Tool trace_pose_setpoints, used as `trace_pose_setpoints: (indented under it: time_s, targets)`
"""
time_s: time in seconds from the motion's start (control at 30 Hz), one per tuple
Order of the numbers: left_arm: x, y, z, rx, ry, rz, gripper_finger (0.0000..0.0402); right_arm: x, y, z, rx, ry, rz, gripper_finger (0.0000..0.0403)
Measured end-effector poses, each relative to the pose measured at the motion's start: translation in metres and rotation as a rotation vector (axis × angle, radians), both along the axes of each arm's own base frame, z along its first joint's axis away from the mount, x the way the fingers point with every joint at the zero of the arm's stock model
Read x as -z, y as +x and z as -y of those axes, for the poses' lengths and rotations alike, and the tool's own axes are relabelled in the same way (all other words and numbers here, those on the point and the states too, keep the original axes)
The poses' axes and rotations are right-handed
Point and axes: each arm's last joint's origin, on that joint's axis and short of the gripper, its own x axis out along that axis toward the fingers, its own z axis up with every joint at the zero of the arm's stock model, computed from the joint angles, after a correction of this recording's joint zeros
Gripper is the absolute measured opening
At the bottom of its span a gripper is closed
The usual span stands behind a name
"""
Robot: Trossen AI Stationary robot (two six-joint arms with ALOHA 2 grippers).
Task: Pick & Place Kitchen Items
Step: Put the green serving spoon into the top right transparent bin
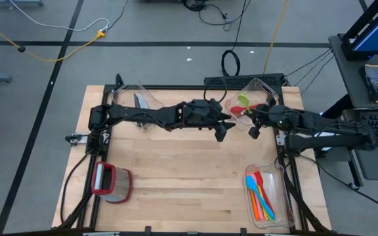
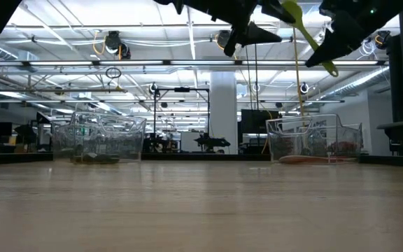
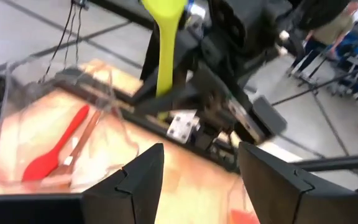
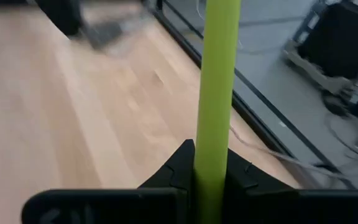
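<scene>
One green utensil (image 4: 217, 93) clamped in right tool (image 4: 210, 171).

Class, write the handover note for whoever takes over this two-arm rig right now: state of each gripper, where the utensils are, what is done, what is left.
Right gripper: shut on the green utensil, held high above the table near the far right bin.
Left gripper: open, empty, raised near mid-table, facing the right arm.
Far right bin: a red spoon lies inside.
Near right bin: several coloured utensils inside.
Far left bin: a dark-handled item, too small to identify.
Done: green utensil lifted.
Left: place it; its destination is not evident.
</scene>
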Motion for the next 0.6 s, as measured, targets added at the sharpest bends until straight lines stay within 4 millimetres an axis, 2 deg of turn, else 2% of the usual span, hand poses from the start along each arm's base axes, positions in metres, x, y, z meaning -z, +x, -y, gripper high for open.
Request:
trace_pose_setpoints:
  time_s: [0.23, 0.4, 0.6]
  targets:
    - [0.008, -0.002, 0.0, -0.01, -0.039, -0.086, 0.0212, -0.012, -0.004, 0.015, 0.042, -0.065, -0.23, 0.0025]
    - [0.008, -0.002, 0.0, -0.009, -0.038, -0.084, 0.0212, -0.028, -0.002, 0.026, 0.025, -0.142, -0.368, 0.0025]
    - [0.008, -0.002, 0.0, -0.01, -0.038, -0.084, 0.0212, -0.033, 0.003, 0.043, -0.007, -0.233, -0.549, 0.0025]
